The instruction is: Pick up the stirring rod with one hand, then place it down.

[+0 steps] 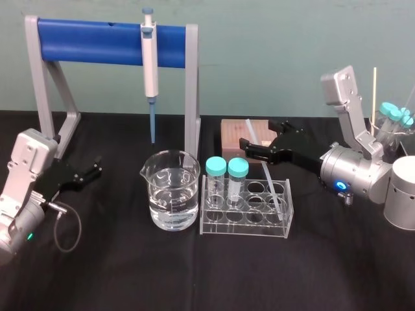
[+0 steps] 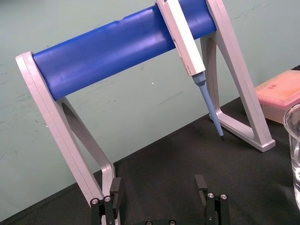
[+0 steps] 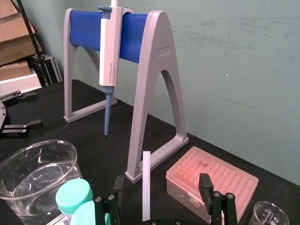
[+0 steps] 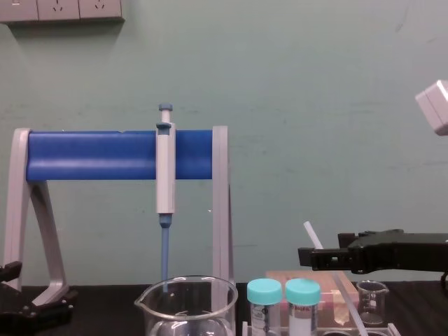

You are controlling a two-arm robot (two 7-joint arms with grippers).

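Right end effector (image 1: 246, 148) spread wide at stirring rod (image 1: 269, 183) — black tabletop (image 1: 194, 278), green wall (image 4: 315, 105); left end effector (image 1: 97, 167) parked, splayed.

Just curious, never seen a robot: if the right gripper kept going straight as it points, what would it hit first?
Probably the white rod, in line with the gap between the right gripper's open fingers, though depth is unclear. The grey stand is farther back.

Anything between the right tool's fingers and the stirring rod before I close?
Nothing. In the right wrist view the stirring rod stands inside the right tool's open fingers, with bare gaps either side.
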